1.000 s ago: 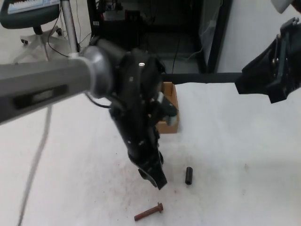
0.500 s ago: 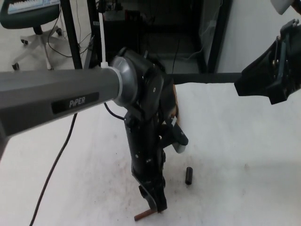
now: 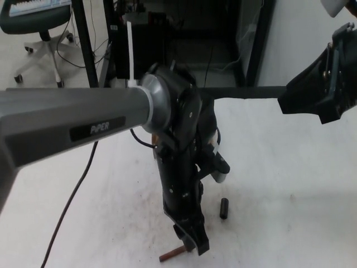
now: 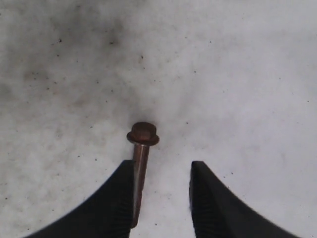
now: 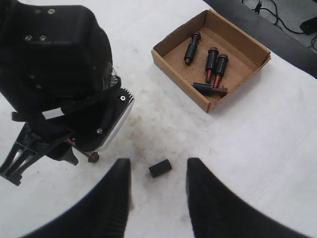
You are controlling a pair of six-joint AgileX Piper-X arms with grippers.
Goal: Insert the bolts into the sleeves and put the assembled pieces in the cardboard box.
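left gripper [image 4: 162,166] stood spread | bolt [image 4: 140,166] lay between fingers [image 4: 111,203], shank against one, head past tips | right gripper [image 5: 157,162] stood spread

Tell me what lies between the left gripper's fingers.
Left wrist view: the bolt lies on the bench between the fingers of the open left gripper, shank close beside one finger; the rest of the gap is bare.

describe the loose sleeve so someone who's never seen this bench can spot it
On the white bench, look away from the cardboard box, next to the left gripper. The sleeve is the short black stub lying alone. Nothing sticks out of it, unlike the pieces in the box, and the bolt nearby is reddish-brown with a flanged head.
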